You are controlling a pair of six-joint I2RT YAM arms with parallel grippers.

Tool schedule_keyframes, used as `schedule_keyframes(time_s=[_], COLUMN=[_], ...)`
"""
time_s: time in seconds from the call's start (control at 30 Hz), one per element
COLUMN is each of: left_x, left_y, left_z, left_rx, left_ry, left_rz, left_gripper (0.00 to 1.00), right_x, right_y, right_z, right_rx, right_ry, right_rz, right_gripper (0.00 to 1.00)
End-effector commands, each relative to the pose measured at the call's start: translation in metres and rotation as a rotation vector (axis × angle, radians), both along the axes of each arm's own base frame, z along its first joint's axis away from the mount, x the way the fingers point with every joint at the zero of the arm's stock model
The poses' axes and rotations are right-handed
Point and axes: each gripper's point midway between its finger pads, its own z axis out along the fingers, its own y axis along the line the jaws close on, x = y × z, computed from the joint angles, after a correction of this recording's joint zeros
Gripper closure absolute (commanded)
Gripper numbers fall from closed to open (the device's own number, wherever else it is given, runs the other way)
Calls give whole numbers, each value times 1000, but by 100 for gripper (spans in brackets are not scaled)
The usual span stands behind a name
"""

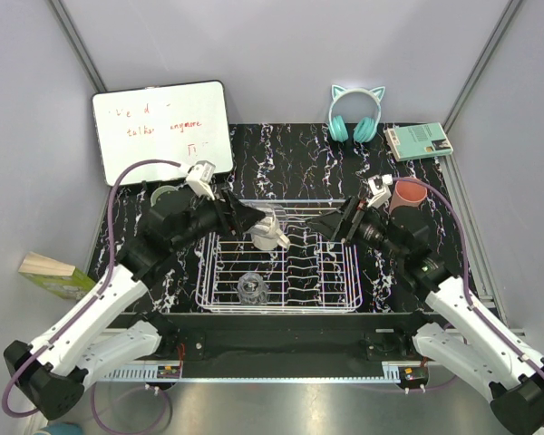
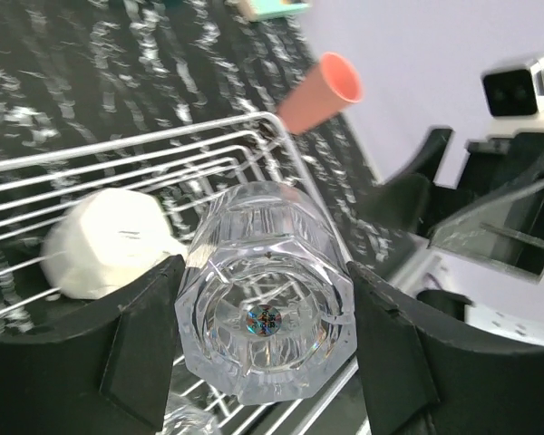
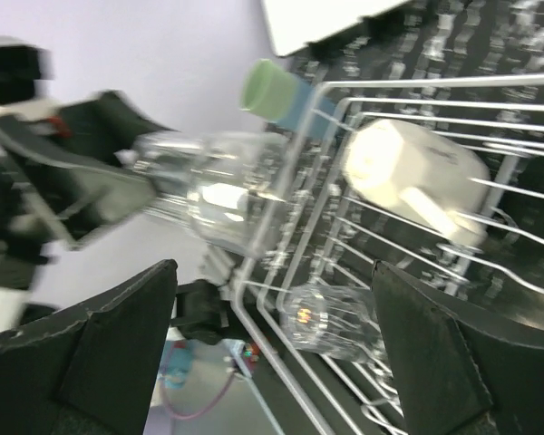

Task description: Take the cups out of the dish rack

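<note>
Cups update. Top view: my left gripper (image 1: 254, 220) is clamped on a clear glass (image 1: 266, 225) over the rack's (image 1: 340, 281) far left part. The mug (image 1: 274, 240) is just beside it and a second glass (image 1: 250, 288) sits at the near side. The pink cup (image 1: 408, 193) and green cup (image 1: 163, 193) stand outside the rack, right and left. My right gripper (image 1: 331, 225) hangs wide and empty nearby, so I reckon the two could bump.

Left wrist: my fingers (image 2: 140, 340) pinch the slick faceted body, which is lying sideways. It might twist or slide out, or clip the mug or a wire. Can't tell if it's clear of the tines.

Right wrist: blurry, and the green cup looks blue on its side.
</note>
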Motion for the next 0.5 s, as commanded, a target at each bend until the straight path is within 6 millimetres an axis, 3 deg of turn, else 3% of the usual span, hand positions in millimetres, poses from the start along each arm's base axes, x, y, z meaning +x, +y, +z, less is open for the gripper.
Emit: schedule_keyframes(time_s=[0.0,0.2,0.47], left_x=[-16,-21,-20], left_y=[-22,-32,-40], left_z=[54,61,61], left_rx=[-263,-389,-453], left_ry=[-160,-176,-166], left_rz=[-137,-199,-233], left_gripper=[100,100,100], right_x=[-15,-19,-20], right_y=[14,21,27], right_z=[52,59,61], right_rx=[185,246,274], right_ry=[-111,-112,-106], right_rz=[111,161,193], right_gripper=[5,8,19])
